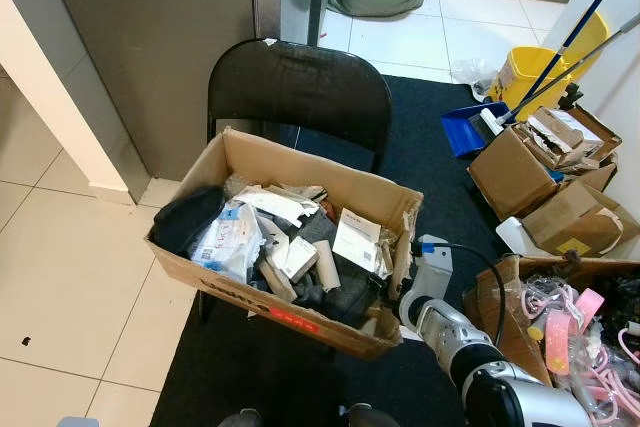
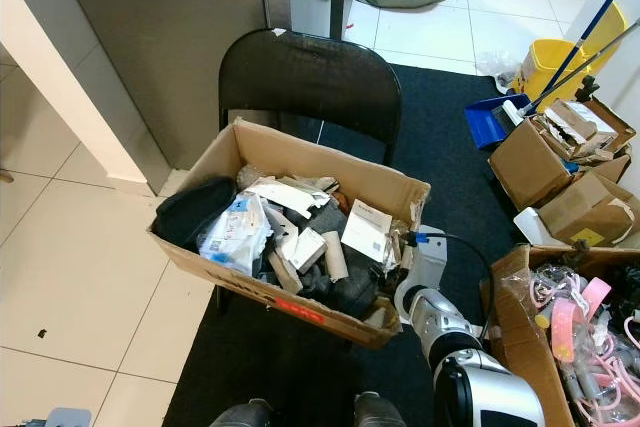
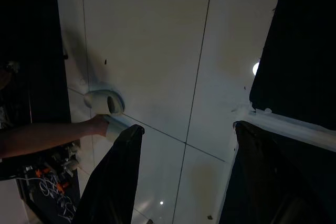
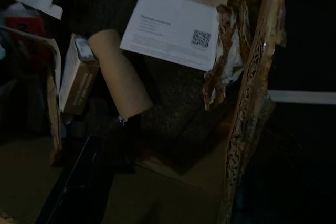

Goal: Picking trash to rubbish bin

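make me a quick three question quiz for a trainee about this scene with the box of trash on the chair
1. True or false: the cardboard box of trash rests on a black chair.
2. What lies just beyond the right gripper in its wrist view? A) cardboard tube B) glass bottle C) spoon
3. Fill in: the mop bucket near the wall is coloured ____.

Key: 1 true. 2 A, the cardboard tube beside the QR-code leaflet. 3 yellow.
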